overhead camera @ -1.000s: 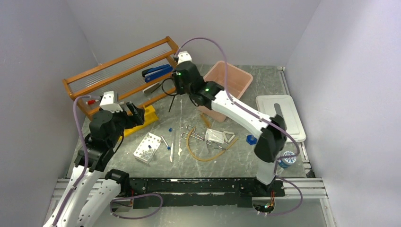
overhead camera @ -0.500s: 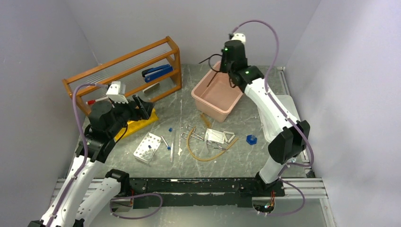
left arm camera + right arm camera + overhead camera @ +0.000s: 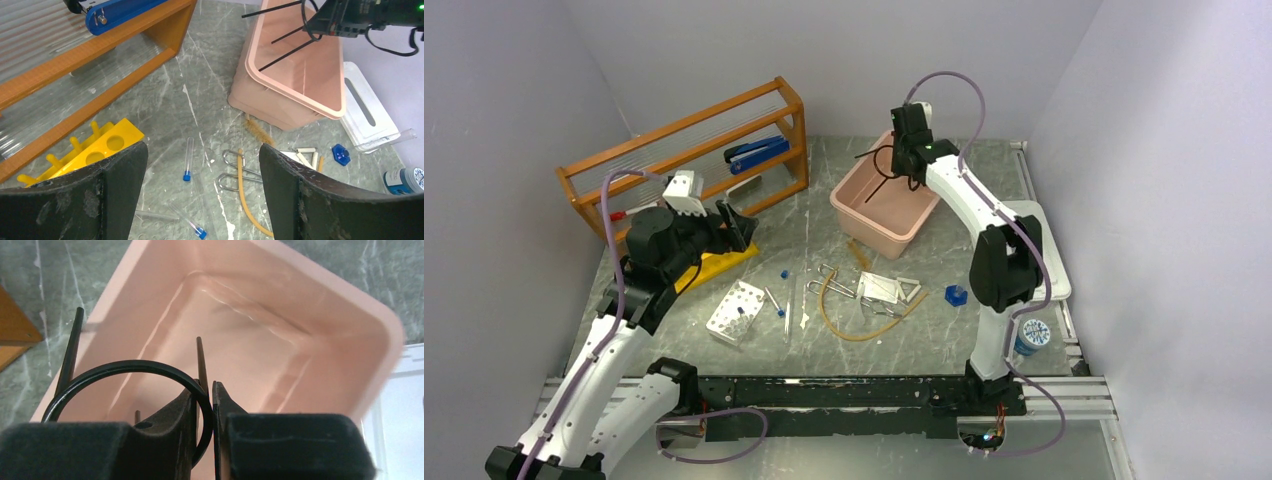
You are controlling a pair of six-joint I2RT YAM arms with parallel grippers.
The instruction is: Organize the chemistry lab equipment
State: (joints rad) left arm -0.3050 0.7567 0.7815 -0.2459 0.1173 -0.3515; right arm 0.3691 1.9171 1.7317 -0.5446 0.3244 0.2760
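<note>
Right gripper: fingers drawn together, clamped on the ring of the black wire ring tripod. The tripod hangs in the air over the open pink bin, which sits toward the far edge of the tabletop, right of centre. Its legs stick out away from the gripper. In the right wrist view the bin's floor looks bare.

Left gripper: jaws wide apart, nothing between them. It hovers over the left part of the tabletop, well above the far end of the yellow rack. The orange wooden shelf stands at the far-left corner with a blue tool on it.

Loose pieces, middle of the tabletop:
- amber rubber tube, a loose loop open toward the bin
- metal scissor-like tongs, handle loops lying against the tube's left side
- white mesh square with the triangle just to its right, both within the tube's loop
- blue hex piece, alone, right of the triangle
- blue-capped vials lying flat between the tongs and the white holed rack

Right edge: white lid, and nearer the arm bases a white-lidded blue jar.
</note>
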